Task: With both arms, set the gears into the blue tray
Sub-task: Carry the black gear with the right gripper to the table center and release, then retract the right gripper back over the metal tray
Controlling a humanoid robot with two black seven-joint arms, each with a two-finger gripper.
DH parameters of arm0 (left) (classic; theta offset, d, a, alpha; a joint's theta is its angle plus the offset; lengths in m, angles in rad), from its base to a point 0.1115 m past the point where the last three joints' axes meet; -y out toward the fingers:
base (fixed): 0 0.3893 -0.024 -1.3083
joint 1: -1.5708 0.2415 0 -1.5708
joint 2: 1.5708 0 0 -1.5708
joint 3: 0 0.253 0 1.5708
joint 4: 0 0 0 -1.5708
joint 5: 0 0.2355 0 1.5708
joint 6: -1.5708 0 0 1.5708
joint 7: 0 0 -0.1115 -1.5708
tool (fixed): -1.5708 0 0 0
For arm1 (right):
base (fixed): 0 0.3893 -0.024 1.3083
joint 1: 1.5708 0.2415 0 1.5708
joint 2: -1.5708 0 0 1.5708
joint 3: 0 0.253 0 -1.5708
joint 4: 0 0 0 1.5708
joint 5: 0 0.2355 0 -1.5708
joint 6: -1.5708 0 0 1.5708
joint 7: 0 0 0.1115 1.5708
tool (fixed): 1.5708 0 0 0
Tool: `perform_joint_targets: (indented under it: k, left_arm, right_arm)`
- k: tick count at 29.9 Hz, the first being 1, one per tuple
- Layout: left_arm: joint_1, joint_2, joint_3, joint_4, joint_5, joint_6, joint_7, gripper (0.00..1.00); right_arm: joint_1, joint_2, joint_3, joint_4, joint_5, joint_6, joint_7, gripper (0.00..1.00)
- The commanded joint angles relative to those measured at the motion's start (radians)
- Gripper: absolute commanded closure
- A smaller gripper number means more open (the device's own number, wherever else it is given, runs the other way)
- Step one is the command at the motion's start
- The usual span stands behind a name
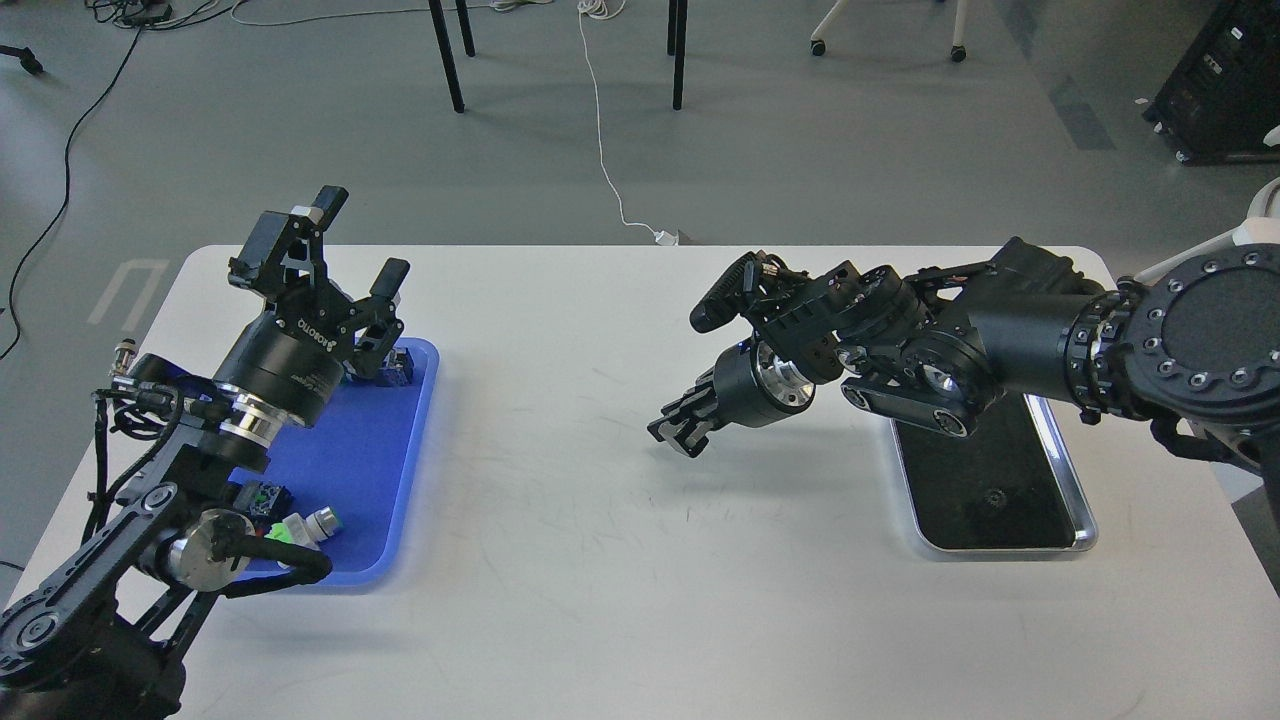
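The left arm comes in from the lower left and rises over the blue tray, which lies on the left part of the white desk. Its gripper points up and away, above the tray's far edge; its jaws stand wide open with nothing between them. At the tray's near end, partly behind the arm, lie a small green-and-black block and a white part with a green tip. A small dark part sits in the tray's far corner, just behind the gripper.

The right arm reaches in from the right, above the far end of a silver-rimmed tray with a black inside. Its gripper hangs over bare desk between the two trays, tilted down to the left. It is seen dark and from the side, and its jaws are nearly closed.

One gear lies on the black floor of the silver-rimmed tray, near its middle, well apart from both grippers. No gear can be made out in the blue tray; the arm hides part of it.
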Motion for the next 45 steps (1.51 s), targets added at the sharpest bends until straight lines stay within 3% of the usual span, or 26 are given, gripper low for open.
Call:
perform_joint_targets:
  k: [1,20,31,32,39,44,45]
  left_arm:
    - [0.006,0.0,-0.001,0.0,-0.001,-0.001,0.0,0.02]
    - [0.029,0.016,-0.003,-0.026,0.001,-0.001,0.0,0.02]
    - [0.032,0.017,-0.003,-0.027,-0.001,-0.001,0.0,0.02]
    - [0.032,0.017,-0.003,-0.027,0.001,-0.001,0.0,0.02]
    - [0.032,0.042,-0.003,-0.038,-0.001,-0.004,0.0,0.02]
    - [0.032,0.051,0.001,-0.041,-0.001,-0.012,0.0,0.02]
    - [0.032,0.051,0.002,-0.041,0.001,-0.012,0.0,0.02]
  right_arm:
    - [-0.042,0.0,-0.025,-0.032,0.005,-0.026,0.0,0.85]
    - [-0.062,0.0,-0.04,0.0,0.09,-0.049,0.0,0.83]
    - [-0.062,0.0,-0.04,0.002,0.131,-0.054,0.0,0.45]
    - [-0.062,0.0,-0.039,0.002,0.139,-0.054,0.0,0.36]
    - [-0.04,0.0,0.034,0.002,0.215,-0.054,0.0,0.05]
    - [-0.04,0.0,0.157,0.03,0.251,-0.055,0.0,0.03]
    - [-0.052,-0.063,0.212,0.042,0.263,-0.055,0.0,0.03]
